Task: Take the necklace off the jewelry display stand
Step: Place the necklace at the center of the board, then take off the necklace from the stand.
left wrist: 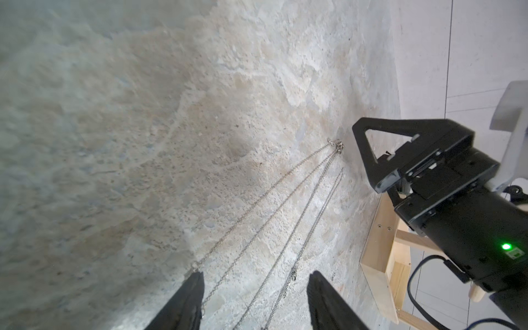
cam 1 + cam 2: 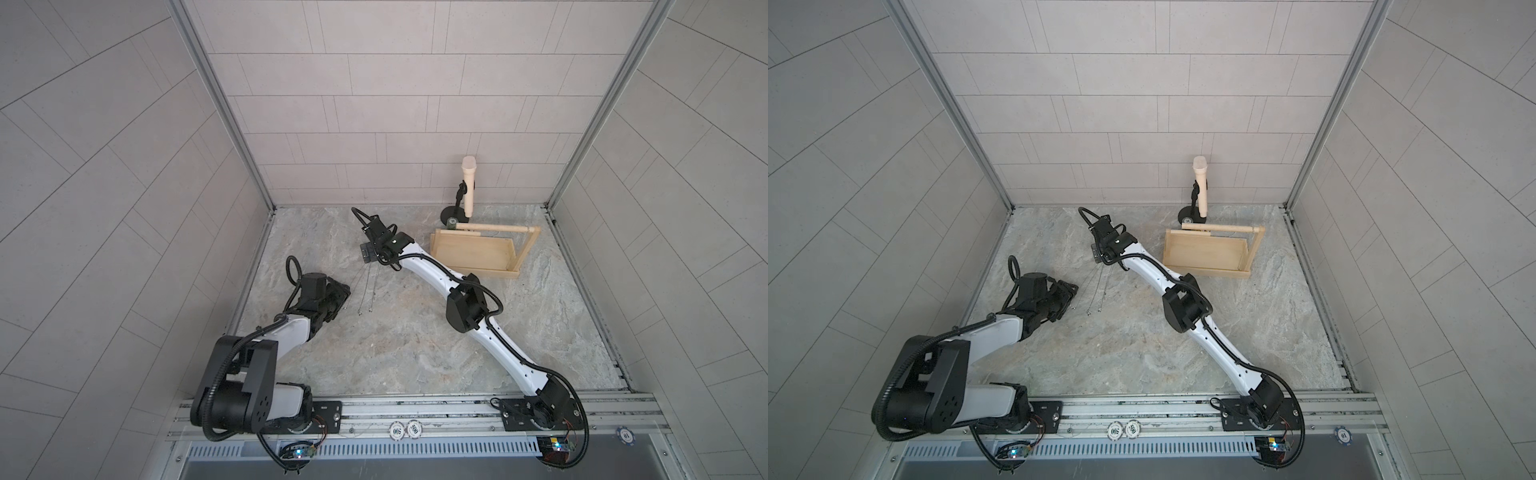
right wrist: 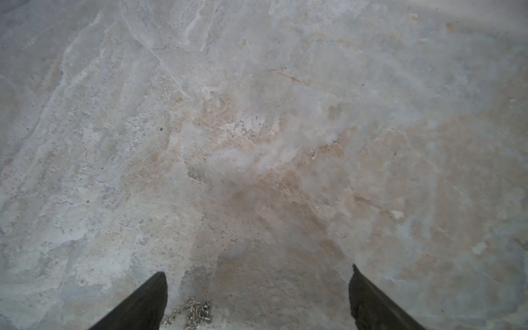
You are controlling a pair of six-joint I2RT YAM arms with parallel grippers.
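Top views: the necklace (image 2: 364, 291) lies stretched on the table (image 2: 415, 353), left of centre and well apart from the jewelry display stand (image 2: 469, 249) near the far right corner. The stand's dowel bar (image 2: 490, 227) is bare. The chain runs between the left gripper (image 2: 346, 292) and the right gripper (image 2: 368, 252).

Left wrist: jaws apart. The chain strands (image 1: 288, 228) lie flat on the table between them; nothing looks pinched.

Right wrist: jaws wide apart, with the clasp end (image 3: 197, 311) resting on the table below.

Judgement: the removal looks done. What's left is probably just drawing both arms clear.
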